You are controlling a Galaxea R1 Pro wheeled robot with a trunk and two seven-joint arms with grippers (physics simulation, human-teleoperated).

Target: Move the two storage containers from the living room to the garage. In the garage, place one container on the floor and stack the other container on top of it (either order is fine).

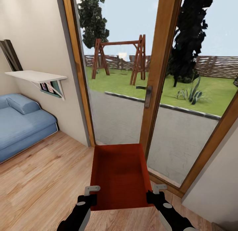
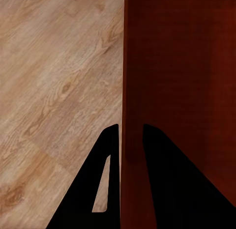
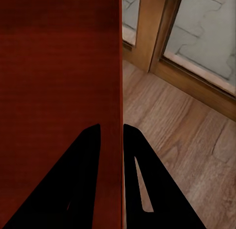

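One rust-red open-top storage container (image 1: 119,174) is held level above the light wood-plank floor of the living room, in front of the glass doors. My left gripper (image 1: 90,196) is shut on its left wall near the closest corner, and my right gripper (image 1: 154,194) is shut on its right wall. In the left wrist view the red wall (image 2: 130,140) runs between the two dark fingers. The right wrist view shows the same on the other wall (image 3: 115,140). The container is empty inside.
Wood-framed glass doors (image 1: 158,92) stand straight ahead, with a lawn and swing set outside. A blue cushion seat (image 1: 23,121) lies at the left under a white wall shelf (image 1: 36,76). A white wall (image 1: 218,181) closes in at the right.
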